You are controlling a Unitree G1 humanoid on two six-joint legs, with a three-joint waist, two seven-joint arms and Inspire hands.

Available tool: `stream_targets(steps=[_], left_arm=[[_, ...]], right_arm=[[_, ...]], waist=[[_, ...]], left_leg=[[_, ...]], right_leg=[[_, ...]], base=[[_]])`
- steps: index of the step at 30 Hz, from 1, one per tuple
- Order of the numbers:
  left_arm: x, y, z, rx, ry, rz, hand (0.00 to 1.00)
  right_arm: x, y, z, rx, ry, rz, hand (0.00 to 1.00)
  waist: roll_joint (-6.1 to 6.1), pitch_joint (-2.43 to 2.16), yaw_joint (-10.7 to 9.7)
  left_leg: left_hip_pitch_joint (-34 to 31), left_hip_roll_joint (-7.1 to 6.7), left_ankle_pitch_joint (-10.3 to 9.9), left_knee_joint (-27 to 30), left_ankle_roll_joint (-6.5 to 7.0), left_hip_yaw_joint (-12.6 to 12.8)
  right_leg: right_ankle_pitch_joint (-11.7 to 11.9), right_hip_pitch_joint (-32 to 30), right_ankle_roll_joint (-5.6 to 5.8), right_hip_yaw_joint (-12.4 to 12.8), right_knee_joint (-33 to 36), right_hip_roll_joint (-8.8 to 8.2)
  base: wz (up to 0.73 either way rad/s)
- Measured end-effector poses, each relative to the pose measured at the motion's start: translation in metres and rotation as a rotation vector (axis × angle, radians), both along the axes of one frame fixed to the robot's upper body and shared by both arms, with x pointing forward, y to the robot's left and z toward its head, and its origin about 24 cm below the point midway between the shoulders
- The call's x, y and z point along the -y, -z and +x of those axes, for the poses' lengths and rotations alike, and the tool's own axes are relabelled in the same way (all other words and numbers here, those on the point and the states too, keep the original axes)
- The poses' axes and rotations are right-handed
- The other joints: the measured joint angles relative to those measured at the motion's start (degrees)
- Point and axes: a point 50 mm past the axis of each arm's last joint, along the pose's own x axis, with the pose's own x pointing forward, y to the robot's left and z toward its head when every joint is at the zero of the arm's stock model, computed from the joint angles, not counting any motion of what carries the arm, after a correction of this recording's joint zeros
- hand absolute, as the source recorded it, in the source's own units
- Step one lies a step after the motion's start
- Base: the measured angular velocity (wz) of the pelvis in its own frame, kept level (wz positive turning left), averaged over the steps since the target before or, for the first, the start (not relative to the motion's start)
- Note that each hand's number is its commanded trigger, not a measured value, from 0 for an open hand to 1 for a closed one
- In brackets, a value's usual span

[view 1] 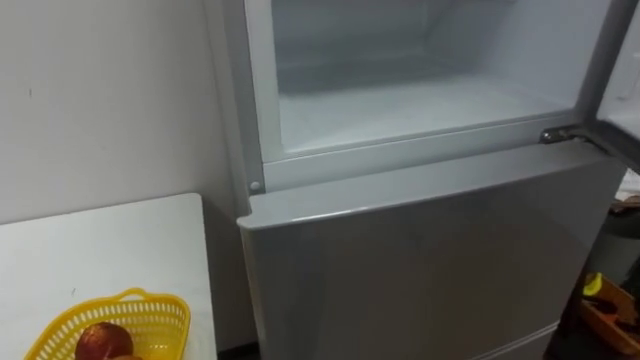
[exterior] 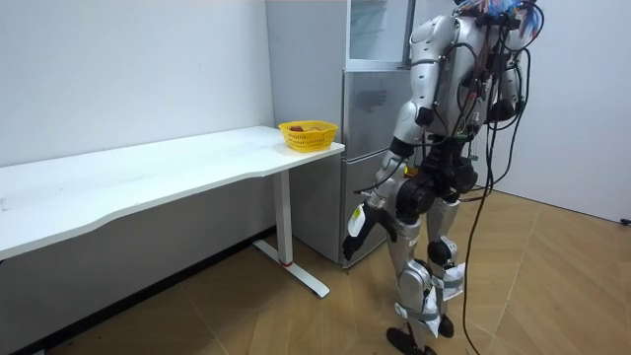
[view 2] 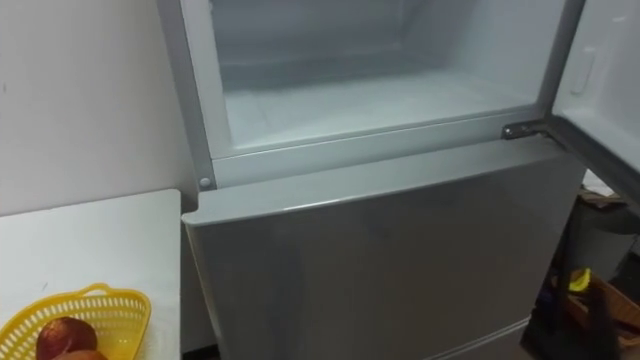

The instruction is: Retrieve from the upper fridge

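Observation:
The grey fridge (view 1: 430, 260) stands right in front of me, its upper door (view 1: 625, 90) swung open to the right. The upper compartment (view 1: 420, 100) shows a bare white shelf and walls with nothing on them. The lower door is closed. In the room view I stand upright facing the fridge (exterior: 370, 108). My left hand (exterior: 355, 232) hangs low beside my thigh with relaxed fingers and holds nothing.
A white table (view 1: 100, 240) adjoins the fridge on my left, against the wall. Near its corner sits a yellow basket (view 1: 130, 320) holding a red fruit (view 1: 103, 340). A brown box with a yellow item (view 1: 605, 300) lies on the floor at the right.

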Motion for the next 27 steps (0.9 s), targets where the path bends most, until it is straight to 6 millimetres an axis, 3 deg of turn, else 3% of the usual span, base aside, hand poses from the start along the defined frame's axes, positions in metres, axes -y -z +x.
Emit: stream_targets(steps=[7, 12, 15, 18, 22, 24, 27], left_arm=[[0.0, 0.0, -0.008, -0.019, -0.008, 0.001, 0.0], [0.0, 0.0, -0.009, -0.023, -0.01, -0.003, 0.0], [0.001, 0.0, -0.014, -0.028, -0.022, -0.007, 0.0], [-0.002, -0.001, -0.018, -0.047, -0.055, -0.003, 0.0], [-0.006, -0.002, -0.028, -0.065, -0.12, 0.008, 0.0], [-0.007, -0.002, -0.032, -0.089, -0.147, 0.007, 0.0], [-0.007, -0.003, -0.035, -0.095, -0.164, -0.001, 0.0]], right_arm=[[-0.001, 0.036, -0.015, -0.17, 0.004, 0.062, 0.0], [0.003, 0.078, -0.027, -0.36, 0.022, 0.178, 0.0], [0.004, 0.1, -0.042, -0.469, 0.052, 0.242, 0.0], [0.011, 0.124, -0.061, -0.578, 0.151, 0.397, 0.0], [0.018, 0.148, -0.087, -0.704, 0.263, 0.521, 0.0], [0.02, 0.164, -0.11, -0.818, 0.337, 0.594, 0.0], [0.017, 0.174, -0.128, -0.907, 0.359, 0.658, 0.0]], waist=[[-0.17, -0.05, 0.29], [-0.7, -0.06, 0.31], [-0.76, -0.04, -0.02], [-1.0, 0.32, 0.41], [-1.01, 0.27, 0.26], [-1.14, 0.22, 0.36], [-0.97, 0.16, 0.71]], left_leg=[[0.15, 0.02, 0.0, -0.32, 0.0, 0.11], [0.21, 0.01, 0.0, -0.26, 0.0, -0.02], [0.32, 0.01, 0.0, -0.27, 0.0, -0.09], [1.16, -0.04, 0.0, -0.35, 0.0, -0.17], [1.04, -0.11, 0.0, -0.33, 0.0, -0.88], [0.96, -0.22, 0.0, -0.34, 0.0, -1.52], [0.98, -0.24, 0.0, -0.31, 0.0, -1.69]], right_leg=[[-0.01, 0.03, 0.0, 0.31, -0.05, 0.13], [-0.01, 0.12, 0.0, 0.34, -0.1, 0.05], [0.11, 1.1, 0.04, 0.07, -1.1, 0.06], [-0.03, 1.89, 0.11, -0.04, -1.17, -0.01], [-0.09, 2.18, 0.14, -0.31, -1.32, -0.04], [-0.12, 2.65, 0.21, -0.93, -1.91, -0.11], [-0.14, 2.76, 0.24, -1.1, -2.01, -0.14]], base=[[-0.01], [0.0], [0.04], [0.02], [0.07], [0.18], [0.05]])
